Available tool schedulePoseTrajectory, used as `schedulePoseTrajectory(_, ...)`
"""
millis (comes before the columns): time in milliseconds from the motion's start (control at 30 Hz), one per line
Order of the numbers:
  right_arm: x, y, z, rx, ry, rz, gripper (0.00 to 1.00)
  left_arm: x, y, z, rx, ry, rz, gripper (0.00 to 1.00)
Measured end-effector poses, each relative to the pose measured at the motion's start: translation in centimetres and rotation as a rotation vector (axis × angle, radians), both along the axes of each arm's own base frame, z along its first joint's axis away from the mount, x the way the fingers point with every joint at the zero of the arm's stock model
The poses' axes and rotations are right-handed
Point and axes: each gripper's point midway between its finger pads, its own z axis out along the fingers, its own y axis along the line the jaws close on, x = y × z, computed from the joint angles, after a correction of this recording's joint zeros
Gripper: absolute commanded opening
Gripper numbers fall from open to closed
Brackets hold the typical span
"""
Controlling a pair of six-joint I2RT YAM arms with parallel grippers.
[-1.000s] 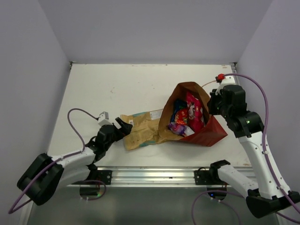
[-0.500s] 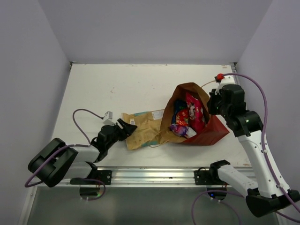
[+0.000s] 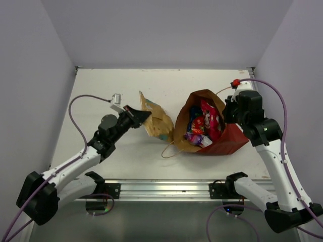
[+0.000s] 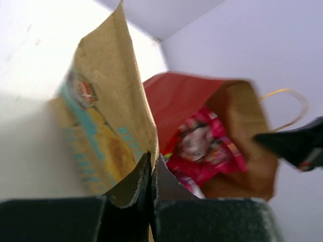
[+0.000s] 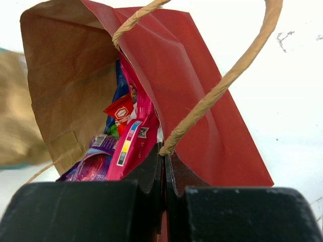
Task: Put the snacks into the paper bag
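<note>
Kraft pouch (image 3: 156,121) pinched in closed left claw (image 3: 146,115).

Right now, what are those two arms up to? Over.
Left gripper shut on tan pouch, held up beside paper bag. Right gripper shut on its rim, mouth open. Other packets inside. Path looks clear.

The paper bag (image 3: 224,143) shows smooth, matt red-brown paper outside and raw brown kraft inside. Its handle (image 5: 227,75) is twisted paper string, rough. The tan pouch (image 3: 156,120) looks like matt kraft paper, creased. The pink packet (image 3: 209,118) gleams: glossy plastic film. The table (image 3: 116,91) is matt white.
</note>
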Motion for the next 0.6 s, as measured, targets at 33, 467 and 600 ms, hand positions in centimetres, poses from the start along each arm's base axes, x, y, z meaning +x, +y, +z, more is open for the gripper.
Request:
schedulePoseTrajectory(33, 0.0, 0.0, 0.0, -0.001, 0.002, 0.000, 0.00, 0.3, -0.2, 2.8, -0.013, -0.041, -0.004, 0.00)
schedulePoseTrajectory(467, 0.3, 0.1, -0.5, -0.006, 0.020, 0.001, 0.00, -1.0, 0.7, 16.0, -0.054, -0.261, -0.011, 0.00)
schedulePoseTrajectory(600, 0.3, 0.1, -0.5, -0.005, 0.020, 0.000, 0.00, -0.7, 0.7, 12.7, 0.009, -0.188, -0.010, 0.00)
